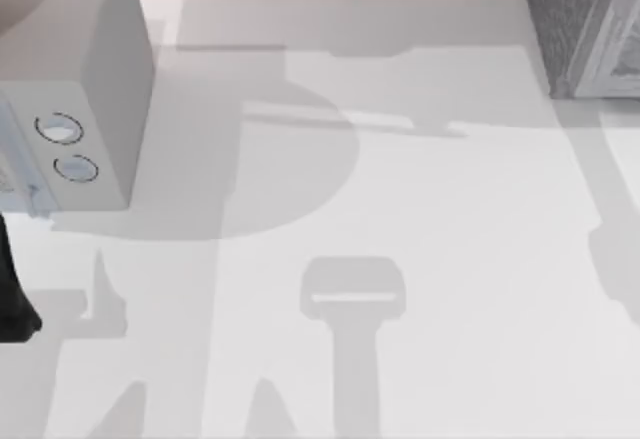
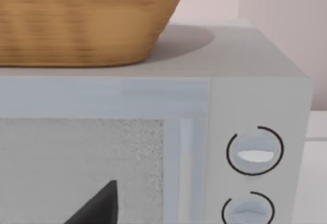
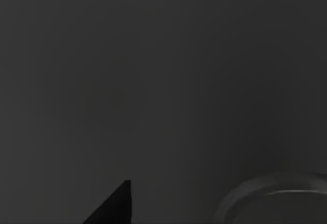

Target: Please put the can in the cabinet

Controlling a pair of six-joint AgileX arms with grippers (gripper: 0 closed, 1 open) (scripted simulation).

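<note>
Left gripper (image 2: 99, 208), grip state we cannot tell, faces the knobbed pale box (image 2: 153, 147) just ahead with a wicker basket (image 2: 76, 20) on top, cabinet (image 1: 585, 29) well off to its right; right wrist view dark, can unplaced, so we guess placement stage, and the next move calls for confirming where the can is.

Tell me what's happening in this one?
Not much handling is visible. The cabinet stands at the table's far right corner. At the far left is a pale box with two round knobs, which the left wrist view faces closely, with a wicker basket on top. The right wrist view is dark.
</note>
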